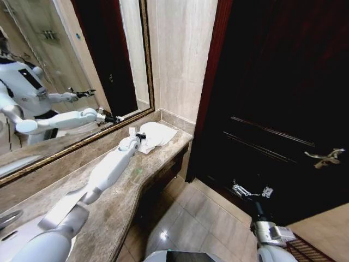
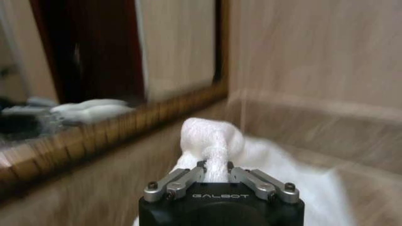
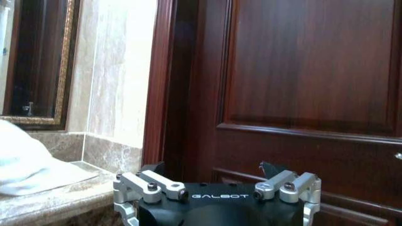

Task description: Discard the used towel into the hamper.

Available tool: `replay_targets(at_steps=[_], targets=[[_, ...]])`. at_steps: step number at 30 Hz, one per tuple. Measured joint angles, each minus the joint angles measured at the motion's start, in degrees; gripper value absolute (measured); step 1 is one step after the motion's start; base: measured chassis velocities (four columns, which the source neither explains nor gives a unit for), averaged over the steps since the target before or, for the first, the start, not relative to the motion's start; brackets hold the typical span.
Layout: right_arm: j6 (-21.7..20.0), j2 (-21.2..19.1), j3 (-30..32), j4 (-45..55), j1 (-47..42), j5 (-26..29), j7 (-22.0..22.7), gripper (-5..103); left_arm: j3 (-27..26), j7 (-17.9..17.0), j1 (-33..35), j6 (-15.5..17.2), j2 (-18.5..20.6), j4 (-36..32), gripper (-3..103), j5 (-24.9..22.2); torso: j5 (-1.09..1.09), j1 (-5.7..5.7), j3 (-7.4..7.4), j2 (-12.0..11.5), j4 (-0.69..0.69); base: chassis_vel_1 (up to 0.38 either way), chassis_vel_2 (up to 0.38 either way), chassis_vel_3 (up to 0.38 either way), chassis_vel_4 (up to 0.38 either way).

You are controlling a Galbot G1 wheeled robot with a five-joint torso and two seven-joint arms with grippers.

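Towel (image 1: 156, 135) (white) on marble counter (image 1: 117, 204)

A brown marble worktop (image 1: 117, 204) runs along a gilt-framed mirror (image 1: 65, 65) to a beige tiled wall (image 1: 180, 54), beside a dark wooden door (image 1: 283, 93) with a brass handle (image 1: 325, 157), above a glossy tiled floor (image 1: 185, 224).

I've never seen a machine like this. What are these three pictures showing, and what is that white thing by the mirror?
It is a wheeled robot with two arms, each ending in a claw. One picture looks down from its head; the other two come from cameras on its wrists. The white thing is a towel lying on the stone counter under the mirror. The left claw has closed on a bunched fold of it. The right claw hangs open in front of the dark wooden door. The hamper's rim shows beside the right arm.
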Motion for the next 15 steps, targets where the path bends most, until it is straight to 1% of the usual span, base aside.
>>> replay_targets(at_steps=[2,3,4,5,6,7,8,9,11,12,14,15], targets=[[-0.01,0.00,-0.22,0.45,-0.09,-0.05,0.02,100,-4.15,-0.05,5.31,-0.32,3.36,-10.36,6,0.37,0.02,0.00,0.00,0.00,-0.01,0.000,0.000,0.000,0.000],[-0.01,0.00,-0.22,0.45,-0.09,-0.05,0.02,100,-4.15,-0.05,5.31,-0.32,3.36,-10.36,6,0.37,0.02,0.00,0.00,0.00,-0.01,0.000,0.000,0.000,0.000],[-0.01,0.00,-0.41,0.76,-0.17,-0.07,0.02,100,-6.63,-0.30,9.19,-0.46,5.11,-17.17,6,0.38,-0.01,-0.01,-0.01,0.00,0.01,0.000,0.000,0.000,0.000],[-0.01,0.00,-0.52,0.95,-0.20,-0.08,0.02,100,-8.08,-0.46,11.15,-0.64,5.86,-19.92,6,0.38,0.00,-0.01,-0.01,0.00,-0.02,0.000,0.000,0.000,0.000],[-0.01,0.00,-0.64,1.10,-0.24,-0.08,0.02,100,-10.34,-0.61,13.89,-0.86,6.72,-23.53,6,0.42,0.00,-0.01,-0.01,0.00,-0.01,0.000,0.000,0.000,0.000],[-0.01,0.00,-0.64,1.10,-0.24,-0.08,0.02,100,-10.34,-0.61,13.89,-0.86,6.72,-23.53,6,0.42,0.00,-0.01,-0.01,0.00,-0.01,0.000,0.000,0.000,0.000],[-0.01,0.00,-0.84,1.44,-0.29,-0.08,-0.01,100,-14.08,-0.64,18.25,-1.01,7.55,-28.39,6,0.47,0.01,-0.01,-0.01,0.00,-0.01,0.000,0.000,0.000,0.000],[-0.02,-0.01,-0.97,1.75,-0.34,-0.09,-0.03,100,-16.36,-0.68,20.86,-0.99,7.86,-31.09,6,0.48,0.01,-0.01,-0.01,0.01,0.03,0.000,0.000,0.000,0.000],[-0.01,0.00,-1.19,2.47,-0.48,-0.11,-0.06,100,-21.29,-1.27,26.73,-0.81,7.77,-37.20,6,0.40,0.01,-0.01,-0.01,0.01,0.01,0.000,0.000,0.000,0.000],[-0.01,0.00,-1.19,2.47,-0.48,-0.11,-0.06,100,-21.29,-1.27,26.73,-0.81,7.77,-37.20,6,0.40,0.01,-0.01,-0.01,0.01,0.01,0.000,0.000,0.000,0.000],[-0.01,0.00,-1.27,3.11,-0.62,-0.16,-0.08,100,-24.82,-1.64,31.03,-0.47,6.93,-41.07,6,0.40,0.00,-0.02,-0.01,0.01,-0.01,0.000,0.000,0.000,0.000],[-0.08,0.00,-1.27,3.70,-0.75,-0.21,-0.08,100,-27.60,-1.71,34.71,-0.28,5.82,-43.94,6,1.12,0.01,-0.01,-0.01,0.00,-0.02,0.000,0.000,0.000,0.000]])
